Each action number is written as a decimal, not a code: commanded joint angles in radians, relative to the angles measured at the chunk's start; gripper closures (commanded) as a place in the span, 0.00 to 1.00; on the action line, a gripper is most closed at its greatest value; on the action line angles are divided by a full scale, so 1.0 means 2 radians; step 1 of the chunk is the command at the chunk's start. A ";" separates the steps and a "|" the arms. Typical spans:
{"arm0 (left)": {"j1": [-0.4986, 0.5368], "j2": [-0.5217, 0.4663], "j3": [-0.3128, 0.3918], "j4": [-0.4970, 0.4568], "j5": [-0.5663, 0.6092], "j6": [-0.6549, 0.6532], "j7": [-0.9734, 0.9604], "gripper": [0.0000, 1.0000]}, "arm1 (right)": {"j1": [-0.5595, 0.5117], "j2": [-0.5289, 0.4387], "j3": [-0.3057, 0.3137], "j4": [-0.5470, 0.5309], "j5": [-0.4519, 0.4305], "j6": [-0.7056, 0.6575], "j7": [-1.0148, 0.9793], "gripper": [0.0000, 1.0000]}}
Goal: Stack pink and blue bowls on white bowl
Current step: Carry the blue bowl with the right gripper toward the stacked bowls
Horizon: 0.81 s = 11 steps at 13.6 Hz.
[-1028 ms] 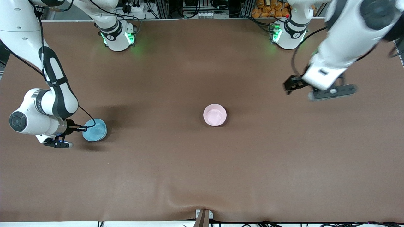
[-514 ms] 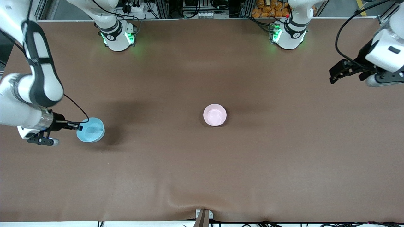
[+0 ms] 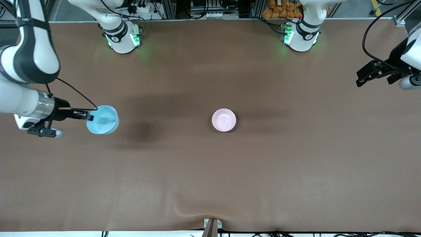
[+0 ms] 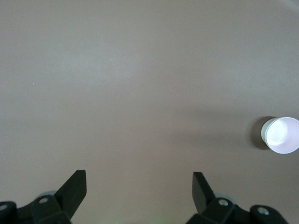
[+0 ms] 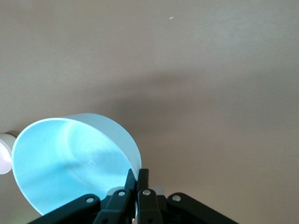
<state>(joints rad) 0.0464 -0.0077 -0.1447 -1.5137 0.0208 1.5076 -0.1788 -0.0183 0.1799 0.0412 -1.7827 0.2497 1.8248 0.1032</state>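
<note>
One light, glossy blue bowl [image 3: 102, 119], well apart from the pink bowl [image 3: 224, 120], we hold by its thin, slippery rim in the closed right gripper [image 3: 85, 115], while the left gripper [image 3: 378, 73] waits wide open and empty.

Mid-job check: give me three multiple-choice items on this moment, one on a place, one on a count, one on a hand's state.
1. What is the blue bowl over?
A. the table's middle
B. the right arm's end
C. the pink bowl

2. Bowls in the front view?
A. one
B. two
C. four

3. The left hand is:
A. open, empty
B. shut on a bowl
C. shut, empty

Key:
1 B, the right hand holds it by the rim there.
2 B, blue one and pink bowl.
3 A, its fingers are spread over bare table.
</note>
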 commanded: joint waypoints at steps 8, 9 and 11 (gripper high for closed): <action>-0.052 -0.008 0.052 0.005 -0.003 -0.024 0.005 0.00 | 0.206 0.030 -0.004 0.010 0.058 0.084 0.295 1.00; -0.054 -0.003 0.052 0.004 -0.003 -0.024 0.005 0.00 | 0.224 0.042 -0.004 0.010 0.058 0.101 0.322 1.00; -0.055 -0.001 0.049 0.005 -0.003 -0.021 0.004 0.00 | 0.262 0.072 -0.005 0.011 0.058 0.158 0.369 1.00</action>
<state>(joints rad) -0.0539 -0.0088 -0.0503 -1.5080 0.0207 1.4765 -0.1788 0.4458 0.2694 0.0458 -1.7756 0.3406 2.0670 0.7706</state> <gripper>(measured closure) 0.000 0.969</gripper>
